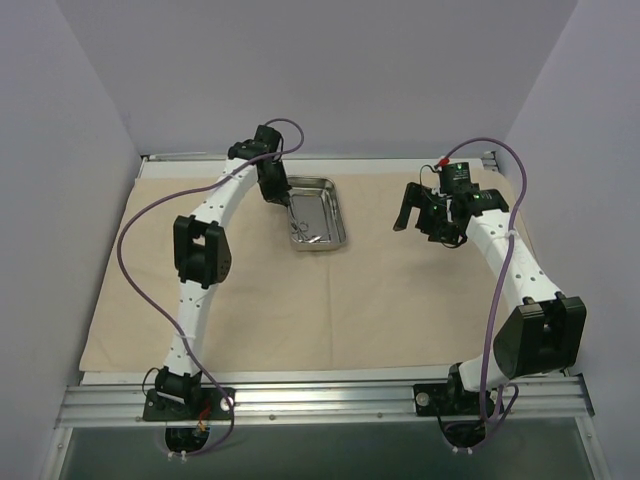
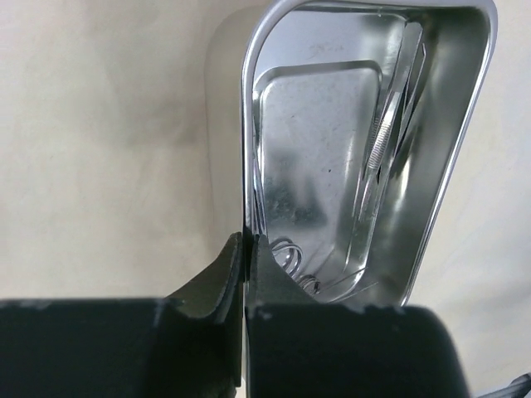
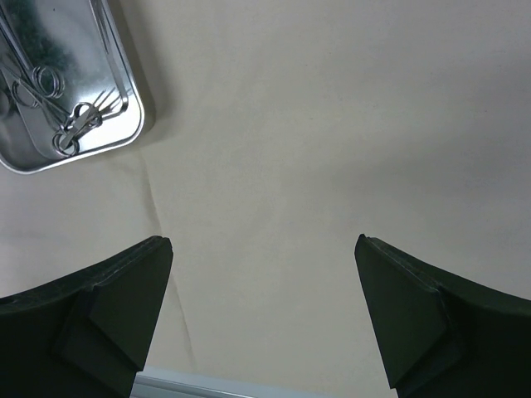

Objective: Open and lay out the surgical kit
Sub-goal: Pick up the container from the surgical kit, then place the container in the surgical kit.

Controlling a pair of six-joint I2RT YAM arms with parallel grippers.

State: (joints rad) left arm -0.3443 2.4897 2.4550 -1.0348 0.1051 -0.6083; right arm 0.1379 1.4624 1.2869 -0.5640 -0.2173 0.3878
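My left gripper (image 2: 247,247) pinched shut on the long rim of the steel tray (image 2: 315,133), thin instruments (image 2: 386,133) inside, tray far-centre on the flat tan cloth (image 1: 350,300), my right gripper (image 3: 264,242) spread wide over bare cloth.

Bright, even light casts soft shadows, with glare on the steel tray (image 2: 315,133).

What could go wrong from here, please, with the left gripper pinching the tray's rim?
1. The left gripper pinches only the thin rim of the tray; lifting could tilt it, and the loose instruments might slide out.
2. Dragging the tray instead could wrinkle the cloth beneath.
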